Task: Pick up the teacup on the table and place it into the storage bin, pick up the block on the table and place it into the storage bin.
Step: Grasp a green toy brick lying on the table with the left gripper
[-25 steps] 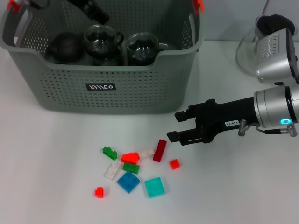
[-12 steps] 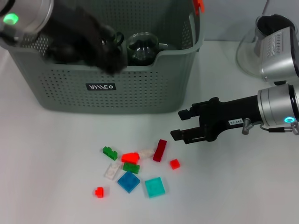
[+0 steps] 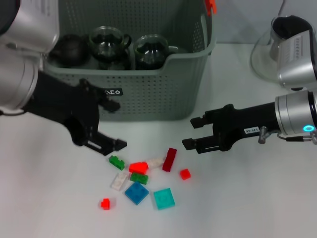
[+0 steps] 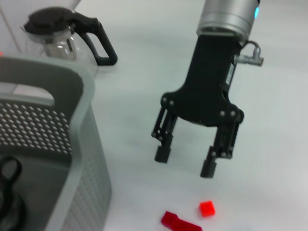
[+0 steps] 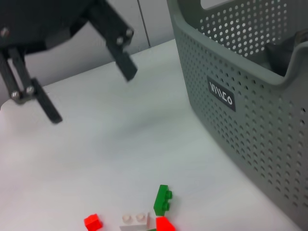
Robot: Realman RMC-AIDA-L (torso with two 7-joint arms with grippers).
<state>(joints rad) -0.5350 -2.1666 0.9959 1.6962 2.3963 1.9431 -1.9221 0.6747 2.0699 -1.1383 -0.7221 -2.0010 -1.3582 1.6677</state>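
The grey-green storage bin (image 3: 148, 99) stands at the back left and holds two glass teacups (image 3: 106, 42) and a dark round pot (image 3: 69, 49). No teacup shows on the table. Several small blocks lie in front of the bin, among them a green one (image 3: 117, 162), a dark red one (image 3: 169, 159) and a blue one (image 3: 136, 193). My left gripper (image 3: 118, 125) is open and empty, well above the table in front of the bin, just left of and above the green block. My right gripper (image 3: 189, 133) is open and empty, just right of the dark red block; it also shows in the left wrist view (image 4: 185, 163).
A glass teapot with a black handle (image 3: 287, 27) stands on the table at the back right, behind my right arm; it also shows in the left wrist view (image 4: 57, 36). The bin's front wall (image 5: 240, 106) stands close behind the blocks. White table lies in front of the blocks.
My left arm has come out from over the bin and moved in front of it, towards the blocks. My right gripper has barely moved. The blocks lie as before.
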